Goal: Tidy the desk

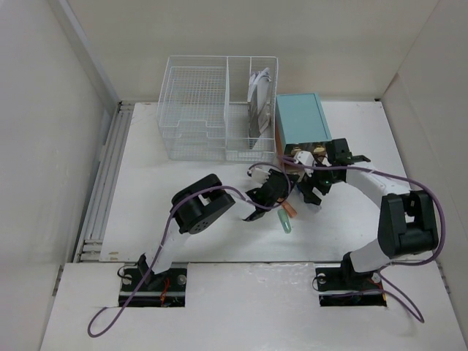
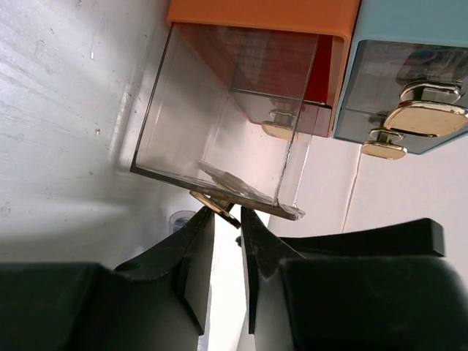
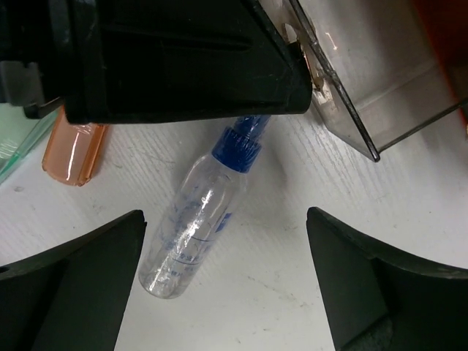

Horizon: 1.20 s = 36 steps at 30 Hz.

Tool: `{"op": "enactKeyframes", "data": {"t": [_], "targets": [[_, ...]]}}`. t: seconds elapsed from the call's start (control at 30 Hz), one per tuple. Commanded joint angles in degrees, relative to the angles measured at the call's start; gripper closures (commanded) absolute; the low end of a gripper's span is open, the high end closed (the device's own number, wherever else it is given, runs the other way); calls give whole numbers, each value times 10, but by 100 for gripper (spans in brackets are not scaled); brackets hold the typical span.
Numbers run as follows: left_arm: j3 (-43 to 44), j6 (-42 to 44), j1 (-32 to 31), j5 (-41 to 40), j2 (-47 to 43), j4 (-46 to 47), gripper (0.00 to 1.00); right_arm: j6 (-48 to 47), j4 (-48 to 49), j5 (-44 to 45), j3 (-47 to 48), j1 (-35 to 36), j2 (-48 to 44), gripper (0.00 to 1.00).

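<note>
The white desk (image 1: 183, 212) holds a teal drawer box (image 1: 301, 121) with an orange drawer box (image 2: 263, 14) beside it. A clear drawer (image 2: 219, 110) is pulled out of the orange box. My left gripper (image 2: 228, 216) is shut on its gold knob (image 2: 217, 206), and the gripper also shows at the desk's middle in the top view (image 1: 274, 189). My right gripper (image 3: 224, 216) is open and hovers over a small clear bottle with a blue cap (image 3: 194, 227) lying on the desk. In the top view it (image 1: 316, 191) is just right of the left gripper.
A white wire-mesh basket (image 1: 212, 110) with papers (image 1: 259, 95) stands at the back. An orange tube (image 3: 73, 150) and a green one (image 1: 284, 221) lie near the bottle. The teal box has gold knobs (image 2: 424, 117). A grey rail (image 1: 102, 183) runs along the left edge.
</note>
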Motion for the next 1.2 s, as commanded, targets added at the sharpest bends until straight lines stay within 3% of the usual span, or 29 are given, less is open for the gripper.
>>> {"op": "enactKeyframes", "data": {"t": [0.0, 0.57, 0.7, 0.87, 0.97, 1.17], "targets": [[-27, 9, 3, -27, -21, -51, 83, 30, 33, 30, 0, 14, 7, 4], [-44, 4, 8, -37, -31, -40, 83, 88, 56, 103, -16, 53, 37, 27], [-44, 4, 8, -32, -26, -40, 83, 88, 56, 103, -22, 58, 37, 45], [-38, 4, 8, -32, -21, -40, 83, 83, 50, 97, -22, 58, 37, 82], [-38, 4, 8, -32, -21, -40, 83, 75, 37, 89, -22, 58, 31, 92], [-38, 4, 14, -32, -21, -40, 83, 51, -33, 83, -14, 58, -26, 97]]}}
